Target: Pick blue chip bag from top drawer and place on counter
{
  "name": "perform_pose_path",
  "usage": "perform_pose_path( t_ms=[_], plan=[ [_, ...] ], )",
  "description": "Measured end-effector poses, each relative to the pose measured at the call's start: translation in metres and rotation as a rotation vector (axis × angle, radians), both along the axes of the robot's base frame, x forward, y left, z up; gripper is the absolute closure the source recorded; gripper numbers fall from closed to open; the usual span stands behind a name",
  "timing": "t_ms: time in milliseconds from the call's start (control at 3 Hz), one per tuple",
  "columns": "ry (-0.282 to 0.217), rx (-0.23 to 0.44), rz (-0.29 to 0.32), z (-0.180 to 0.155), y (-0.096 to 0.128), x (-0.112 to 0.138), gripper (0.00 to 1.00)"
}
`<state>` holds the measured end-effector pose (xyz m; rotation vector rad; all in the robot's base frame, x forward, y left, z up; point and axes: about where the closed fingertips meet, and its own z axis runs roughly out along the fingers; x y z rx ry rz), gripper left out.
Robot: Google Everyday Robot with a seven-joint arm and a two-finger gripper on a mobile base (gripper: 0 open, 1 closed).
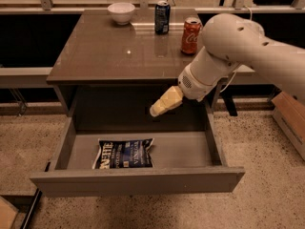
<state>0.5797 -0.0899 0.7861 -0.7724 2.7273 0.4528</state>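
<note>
Above the open drawer, just below the tabletop's front edge, the cream-coloured end effector (153, 111) hung on its white arm, slanting down and toward the left of the view. I could not tell whether it was open or closed, and it gripped nothing.

Below it and off to the left, well apart, the crinkly navy-blue chip bag (125, 153) with white block lettering lay flat in the wide shallow grey drawer (190, 152), in the front-left part close behind the front panel. Its long axis ran roughly along the drawer's width, with the big lettering at its left end.

I judged the reach was best finished by shifting left, descending steeply to clear the front panel, and closing across the bag's short axis.

Up on the glossy grey-brown tabletop (105, 51) stood a white bowl (121, 12), a dark blue soda can (162, 17) and a red soda can (191, 29).
</note>
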Motion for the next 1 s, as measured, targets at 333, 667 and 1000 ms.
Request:
perform_pose_path(
  t_ms=[333, 667, 1000],
  plan=[
    [0.069, -0.038, -0.016, -0.027, 0.024, 0.006, 0.0],
    [0.15, -0.11, -0.051, -0.058, 0.042, 0.009, 0.0],
    [0.236, -0.17, -0.093, -0.087, 0.055, 0.001, 0.0]
  ],
)
